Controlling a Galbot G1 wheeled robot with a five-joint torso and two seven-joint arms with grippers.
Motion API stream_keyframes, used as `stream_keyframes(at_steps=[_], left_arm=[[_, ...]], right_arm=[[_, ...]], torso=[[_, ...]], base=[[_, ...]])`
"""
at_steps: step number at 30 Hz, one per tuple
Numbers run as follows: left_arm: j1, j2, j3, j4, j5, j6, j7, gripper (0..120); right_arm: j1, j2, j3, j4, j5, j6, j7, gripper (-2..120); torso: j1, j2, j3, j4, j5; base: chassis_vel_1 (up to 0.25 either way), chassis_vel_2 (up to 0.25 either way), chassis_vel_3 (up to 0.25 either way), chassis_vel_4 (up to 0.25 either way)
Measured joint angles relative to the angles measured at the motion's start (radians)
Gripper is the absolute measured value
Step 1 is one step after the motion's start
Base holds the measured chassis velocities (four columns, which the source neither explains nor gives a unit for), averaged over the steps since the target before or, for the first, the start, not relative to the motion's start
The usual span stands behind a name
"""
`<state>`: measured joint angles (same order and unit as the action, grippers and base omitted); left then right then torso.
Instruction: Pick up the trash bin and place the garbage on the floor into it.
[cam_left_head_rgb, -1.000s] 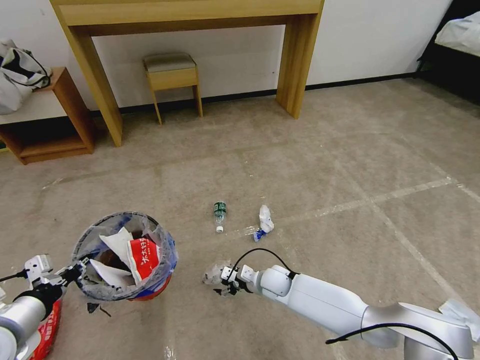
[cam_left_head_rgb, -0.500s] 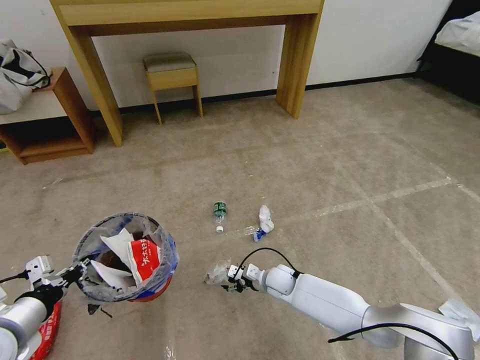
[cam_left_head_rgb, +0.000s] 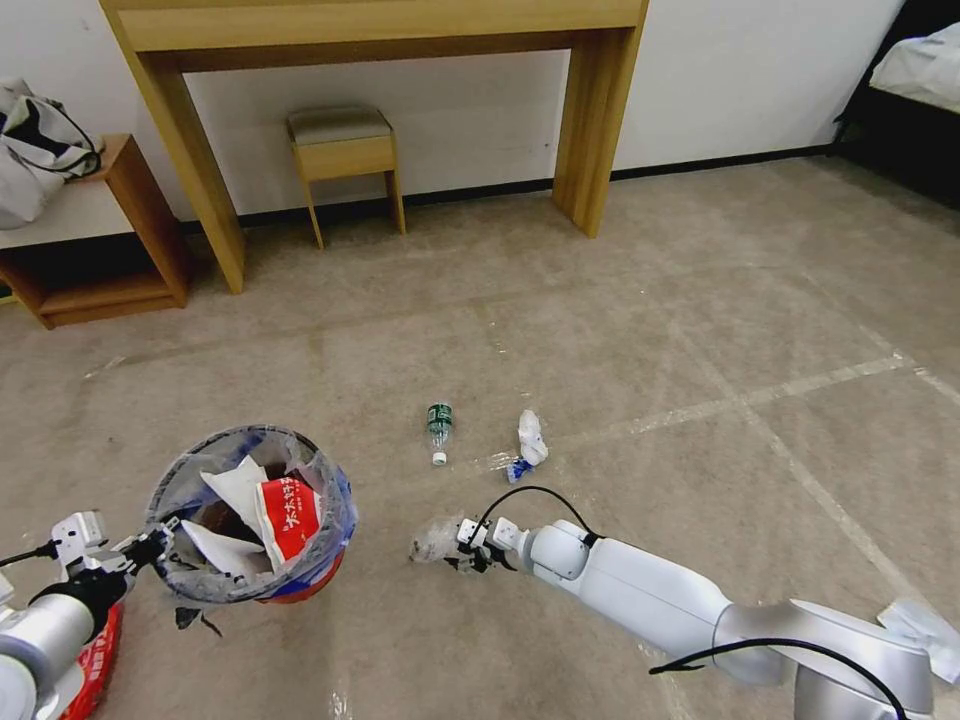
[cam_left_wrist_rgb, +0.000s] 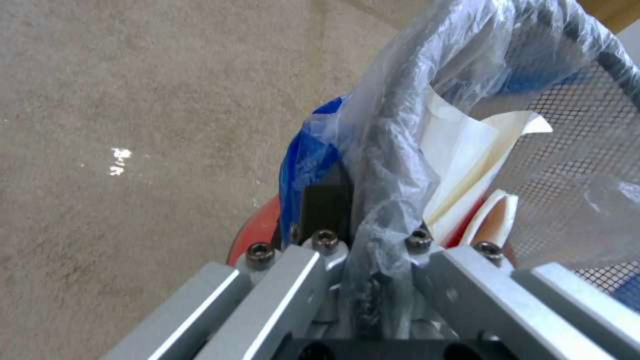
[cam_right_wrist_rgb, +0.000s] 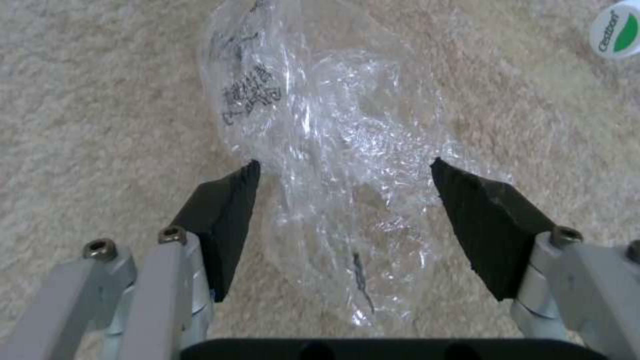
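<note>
Our right gripper (cam_right_wrist_rgb: 343, 220) sits low on the carpet (cam_left_head_rgb: 620, 330), jaws wide around the clear plastic wrapper (cam_right_wrist_rgb: 327, 150); flimsy film could slip free as they shut; its long axis runs away from the gripper. Our left gripper (cam_left_head_rgb: 150, 545) clamps the trash bin (cam_left_head_rgb: 250, 515), near left.

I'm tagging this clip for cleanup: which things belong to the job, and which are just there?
Job:
red-based round trash bin, held by left gripper
crinkly clear plastic wrapper, between open right gripper
green-labelled bottle
crumpled white paper

Just there:
wooden stool
wooden desk
</note>
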<state>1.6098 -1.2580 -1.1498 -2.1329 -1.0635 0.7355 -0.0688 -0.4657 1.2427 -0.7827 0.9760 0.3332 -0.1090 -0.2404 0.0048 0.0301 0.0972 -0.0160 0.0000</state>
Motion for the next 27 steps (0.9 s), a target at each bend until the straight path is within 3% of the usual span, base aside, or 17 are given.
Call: stream_keyframes(at_steps=[6, 23, 27], left_arm=[[-0.002, -0.001, -0.001, 0.007, 0.001, 0.000, 0.001, 1], [-0.004, -0.002, 0.000, 0.008, 0.003, 0.000, 0.002, 1], [-0.005, -0.003, 0.000, 0.009, 0.003, 0.000, 0.002, 1]], right_arm=[[0.005, 0.014, -0.001, -0.013, 0.000, 0.010, 0.000, 63], [-0.004, 0.024, -0.006, -0.033, -0.006, 0.027, -0.005, 0], [-0.007, 0.019, -0.006, -0.032, -0.006, 0.030, -0.006, 0]], torso=[[0.000, 0.000, 0.000, 0.0000, 0.0000], [0.000, 0.000, 0.000, 0.0000, 0.0000], [0.000, 0.000, 0.000, 0.0000, 0.0000]], base=[[0.000, 0.000, 0.000, 0.000], [0.000, 0.000, 0.000, 0.000], [0.000, 0.000, 0.000, 0.000]])
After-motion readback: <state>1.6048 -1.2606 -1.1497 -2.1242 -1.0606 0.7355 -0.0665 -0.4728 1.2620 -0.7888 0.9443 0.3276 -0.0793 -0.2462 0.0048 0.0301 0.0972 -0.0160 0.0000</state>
